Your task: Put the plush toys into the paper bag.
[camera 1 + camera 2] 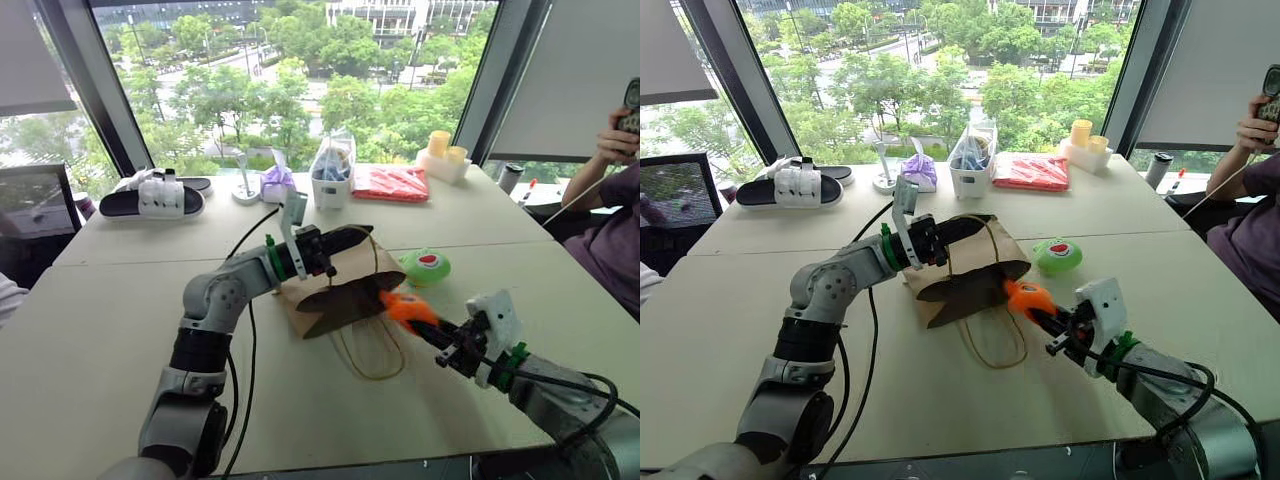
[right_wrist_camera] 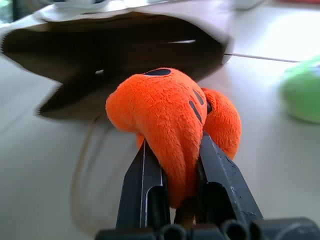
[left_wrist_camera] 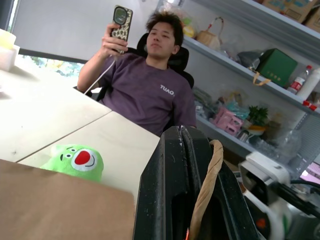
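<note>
Right gripper (image 2: 172, 175) clamped on orange plush toy (image 2: 170, 120), fingers (image 2: 142, 187) pinching only its lower fold, just outside the dark mouth of the paper bag (image 1: 985, 262) lying near the tabletop (image 1: 730, 330) centre. Left gripper (image 1: 345, 243) shut on the bag's tan handle (image 3: 206, 187), holding the mouth open. Green plush toy (image 1: 426, 266) resting on the tabletop just beside the bag, toward the far right edge. Risks: thin pinch slipping off the soft plush; toy catching the lower lip and shoving the bag away; handle tearing or slipping free, mouth collapsing.
</note>
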Available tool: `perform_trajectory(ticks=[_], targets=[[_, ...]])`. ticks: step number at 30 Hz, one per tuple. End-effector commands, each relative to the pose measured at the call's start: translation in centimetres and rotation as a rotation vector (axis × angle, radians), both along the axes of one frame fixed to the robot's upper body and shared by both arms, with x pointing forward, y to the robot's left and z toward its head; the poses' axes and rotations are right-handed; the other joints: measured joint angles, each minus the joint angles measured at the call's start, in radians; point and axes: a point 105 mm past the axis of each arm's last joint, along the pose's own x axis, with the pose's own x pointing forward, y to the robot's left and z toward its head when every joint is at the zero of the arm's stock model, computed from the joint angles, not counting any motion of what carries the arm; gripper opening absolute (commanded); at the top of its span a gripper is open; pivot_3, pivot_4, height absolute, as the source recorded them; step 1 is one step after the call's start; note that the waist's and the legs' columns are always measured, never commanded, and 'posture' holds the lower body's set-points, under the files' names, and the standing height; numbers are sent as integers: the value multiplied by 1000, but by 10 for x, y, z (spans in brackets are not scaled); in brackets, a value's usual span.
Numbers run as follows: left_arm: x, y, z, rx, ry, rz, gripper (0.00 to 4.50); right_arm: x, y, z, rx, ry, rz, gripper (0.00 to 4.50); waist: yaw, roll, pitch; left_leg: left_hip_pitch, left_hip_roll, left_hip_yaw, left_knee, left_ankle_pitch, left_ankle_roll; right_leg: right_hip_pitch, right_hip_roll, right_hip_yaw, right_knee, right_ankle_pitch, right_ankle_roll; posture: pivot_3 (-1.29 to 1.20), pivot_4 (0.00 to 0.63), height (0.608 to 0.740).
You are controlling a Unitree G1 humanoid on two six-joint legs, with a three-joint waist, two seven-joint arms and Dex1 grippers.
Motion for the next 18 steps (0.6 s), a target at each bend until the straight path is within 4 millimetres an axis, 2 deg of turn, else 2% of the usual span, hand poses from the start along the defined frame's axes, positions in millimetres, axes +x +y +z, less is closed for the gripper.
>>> perform_trajectory(ticks=[1,8,12,14,15,18], targets=[[-3,-4,16,-30,-62,-23,0,10,27,10,40,-34,47,116,-1,0,0,0,0,1,0,0,0,0,0,0,0,0,0,0,150,740],[-15,-8,27,-76,-59,-88,0,49,68,1,4,-52,59,116,-1,0,0,0,0,1,0,0,0,-2,-1,0,0,0,0,0,150,740],[-19,-5,31,-100,-48,-93,0,78,77,-7,-86,-76,18,116,-2,0,0,-3,0,1,-1,2,-3,-5,-1,0,1,0,0,0,150,740],[-16,-2,34,-117,-36,-69,0,88,76,-7,-122,-98,-2,1124,-2,0,0,-3,0,1,-1,3,-5,-5,-1,0,1,0,0,0,150,740],[-14,0,35,-125,-30,-56,0,90,75,-7,-137,-108,-5,1486,-1,0,0,-3,0,1,-1,3,-6,-5,-1,0,1,0,0,0,150,740],[-7,4,38,-146,-15,-17,0,92,71,-6,-175,-127,-14,2971,-1,0,0,-3,0,1,-1,3,-6,-6,-1,0,1,0,0,0,150,740]])
